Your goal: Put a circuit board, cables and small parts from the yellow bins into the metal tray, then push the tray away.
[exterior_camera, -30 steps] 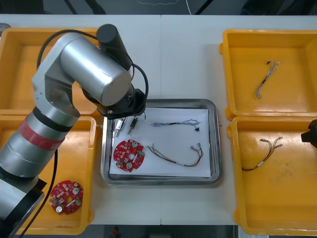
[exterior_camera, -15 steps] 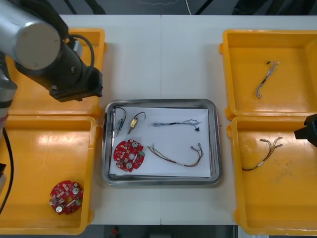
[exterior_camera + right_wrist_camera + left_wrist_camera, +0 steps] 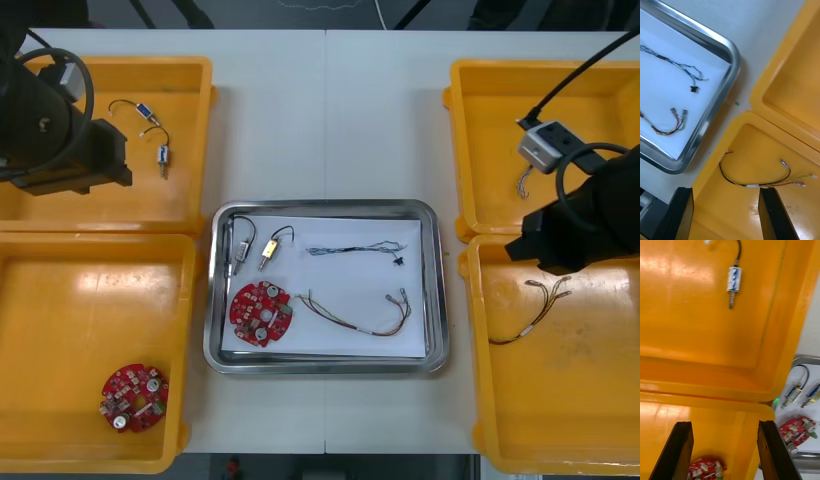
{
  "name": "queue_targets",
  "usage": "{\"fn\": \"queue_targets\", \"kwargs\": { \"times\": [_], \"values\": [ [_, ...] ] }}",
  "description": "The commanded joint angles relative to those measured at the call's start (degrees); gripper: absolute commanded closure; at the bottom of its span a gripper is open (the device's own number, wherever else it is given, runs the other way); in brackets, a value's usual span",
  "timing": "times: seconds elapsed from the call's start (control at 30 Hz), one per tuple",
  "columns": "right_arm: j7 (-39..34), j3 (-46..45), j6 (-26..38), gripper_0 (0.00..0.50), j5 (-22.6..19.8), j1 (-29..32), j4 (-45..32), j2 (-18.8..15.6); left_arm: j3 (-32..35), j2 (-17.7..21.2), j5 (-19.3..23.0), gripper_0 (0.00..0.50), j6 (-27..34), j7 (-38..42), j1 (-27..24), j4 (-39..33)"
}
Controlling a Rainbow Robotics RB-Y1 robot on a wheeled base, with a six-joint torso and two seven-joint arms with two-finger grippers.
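Note:
The metal tray [image 3: 436,300] in the middle holds a red circuit board [image 3: 261,313], two small metal parts [image 3: 241,257], a blue and white cable [image 3: 355,248] and a red and yellow cable [image 3: 372,318]. My left arm [image 3: 62,150] hangs over the far left yellow bin [image 3: 200,140]. Its gripper [image 3: 724,452] is open and holds nothing, short of a small metal part [image 3: 733,280]. My right arm [image 3: 585,212] is over the seam between the two right bins. The right gripper [image 3: 728,215] is open above a red and yellow cable [image 3: 763,179] in the near right bin [image 3: 475,350].
Two small metal parts [image 3: 160,155] lie in the far left bin. A second circuit board [image 3: 133,397] rests in the near left bin [image 3: 185,330]. A cable [image 3: 523,183] lies in the far right bin [image 3: 460,150], partly behind my right arm.
My left arm has pulled back from the tray's left side to the far left bin, leaving two small metal parts in the tray. My right arm has come in over the right bins.

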Motion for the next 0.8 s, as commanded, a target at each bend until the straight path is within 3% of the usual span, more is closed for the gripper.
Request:
{"fn": "queue_targets", "kwargs": {
  "times": [0.03,0.43,0.8],
  "values": [
    [-1.80,7.37,0.17,0.000,1.48,-5.73,-2.38,2.39,3.53,4.31,0.73,0.000,0.37,-6.07,5.39,-3.79],
    [-1.10,24.86,0.17,0.000,8.07,-13.46,-2.64,11.01,9.77,6.42,2.22,0.000,0.37,-9.15,14.97,-8.36],
    [0.92,43.14,0.17,0.000,12.47,-18.56,-0.71,12.24,15.74,8.01,3.98,0.000,0.37,-16.18,23.40,-12.23]
  ]
}}
